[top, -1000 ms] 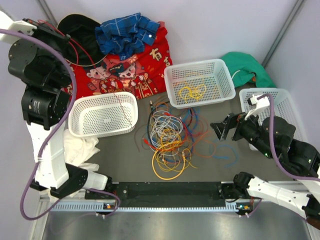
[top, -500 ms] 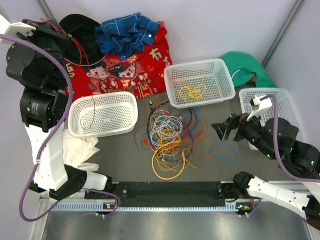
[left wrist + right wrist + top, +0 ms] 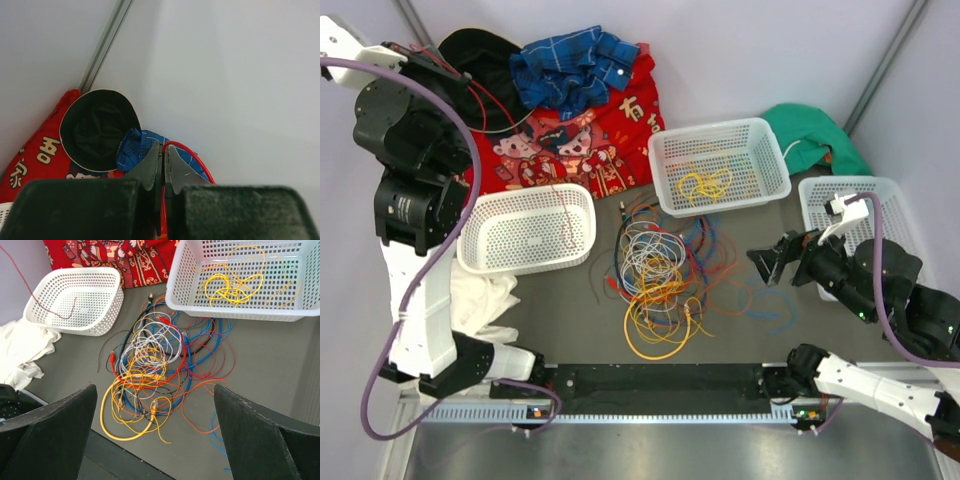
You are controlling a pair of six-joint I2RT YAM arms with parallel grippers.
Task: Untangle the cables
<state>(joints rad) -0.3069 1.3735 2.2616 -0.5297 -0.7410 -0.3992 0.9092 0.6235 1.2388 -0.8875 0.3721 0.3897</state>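
Since half a second ago the left arm is swinging a little toward 3 o'clock, and the hanging tail of the red cable (image 3: 478, 112) is drifting with it, from the middle of the near-left basket (image 3: 520, 190) toward that basket's far-right corner. The right arm is holding almost still. The left gripper (image 3: 161, 150) is staying high at the 10 o'clock corner of the top view. Its two fingers are pinched almost together on the red cable, which is arching out to the right of the tips in the left wrist view. From the right wrist view the red cable (image 3: 30, 292) is coming down out of the upper left, and its end is dangling inside the near-left basket (image 3: 100, 271). The right gripper (image 3: 770, 258) is hovering at 3 o'clock of the tangle of cables (image 3: 655, 280), fingers spread wide and holding nothing. The tangle is lying on the dark table (image 3: 570, 300) at the centre, with yellow, orange, red, blue and grey-white loops overlapping. At 1 o'clock of the tangle a yellow cable (image 3: 705, 183) is lying coiled in the far basket (image 3: 710, 130). A red printed cloth (image 3: 590, 140) is lying at 11 o'clock, beyond the near-left basket.
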